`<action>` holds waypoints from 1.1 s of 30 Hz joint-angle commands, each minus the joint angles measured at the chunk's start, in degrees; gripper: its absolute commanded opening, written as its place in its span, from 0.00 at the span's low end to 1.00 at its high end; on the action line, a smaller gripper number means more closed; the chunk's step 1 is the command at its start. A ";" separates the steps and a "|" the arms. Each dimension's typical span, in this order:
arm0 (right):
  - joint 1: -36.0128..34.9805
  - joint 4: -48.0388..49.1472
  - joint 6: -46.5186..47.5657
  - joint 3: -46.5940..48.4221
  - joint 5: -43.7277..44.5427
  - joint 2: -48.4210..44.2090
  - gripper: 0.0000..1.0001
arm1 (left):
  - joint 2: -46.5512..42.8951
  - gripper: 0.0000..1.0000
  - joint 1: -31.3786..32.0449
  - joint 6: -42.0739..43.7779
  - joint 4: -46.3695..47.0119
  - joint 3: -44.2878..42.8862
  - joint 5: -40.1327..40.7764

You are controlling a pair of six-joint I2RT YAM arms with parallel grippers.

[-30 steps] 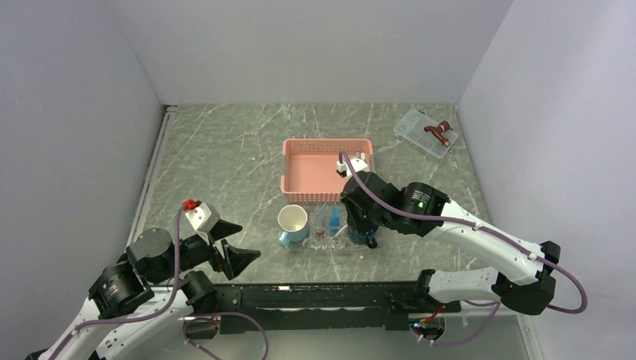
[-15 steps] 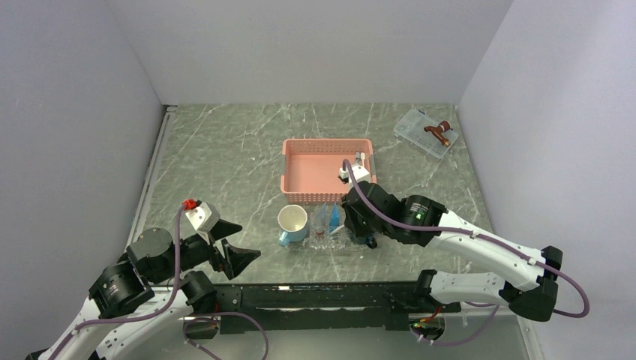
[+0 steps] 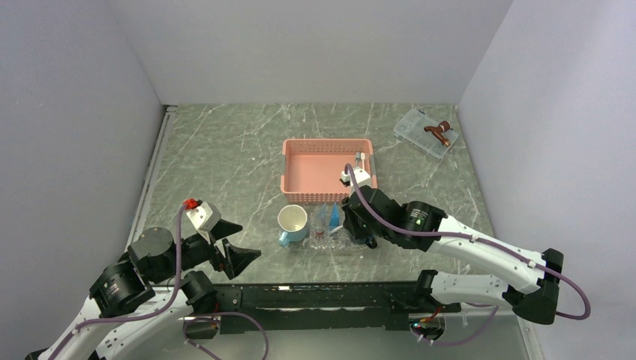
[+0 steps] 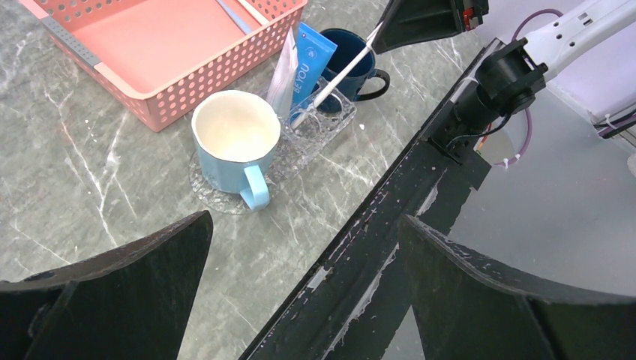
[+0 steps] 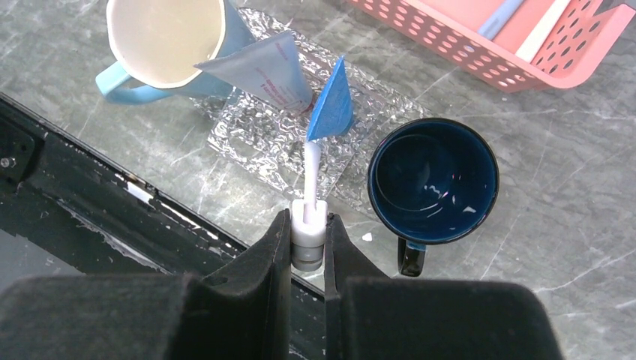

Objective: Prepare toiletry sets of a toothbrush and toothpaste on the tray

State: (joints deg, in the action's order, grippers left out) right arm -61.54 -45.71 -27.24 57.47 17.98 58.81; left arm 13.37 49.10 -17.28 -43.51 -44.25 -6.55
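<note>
while my right gripper is clamped on the toothbrush butt | head dips over the tray beside the toothpaste | left gripper wide apart | i judge it light, stiff, slick; an end grip may let it pivot

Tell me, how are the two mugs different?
The light mug is pale blue outside and cream inside; the dark mug is dark blue all over. The light mug stands on the tray; the dark mug is at the tray's other end, and I cannot tell if it is on it. In the right wrist view the light mug's handle points left and the dark mug's points down. Both are upright, empty, with one handle.
</note>
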 commanded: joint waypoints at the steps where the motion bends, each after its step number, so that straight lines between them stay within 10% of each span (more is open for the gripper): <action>1: -0.27 4.45 -0.49 -1.26 1.48 -1.95 0.00 | 0.63 0.99 -0.12 -0.48 2.45 0.13 0.75; 20: -1.89 8.35 -1.22 -5.64 3.98 -3.23 0.00 | 1.06 0.99 -0.11 -0.34 2.55 0.13 0.47; 33: -3.31 7.96 -2.26 -6.43 4.58 -4.26 0.34 | 0.99 0.99 -0.12 -0.31 2.55 0.22 0.47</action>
State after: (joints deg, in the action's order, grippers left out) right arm -64.16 -39.38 -28.75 50.92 20.75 55.99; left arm 13.74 49.10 -17.28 -43.48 -44.25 -6.57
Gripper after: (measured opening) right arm 0.300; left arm 0.994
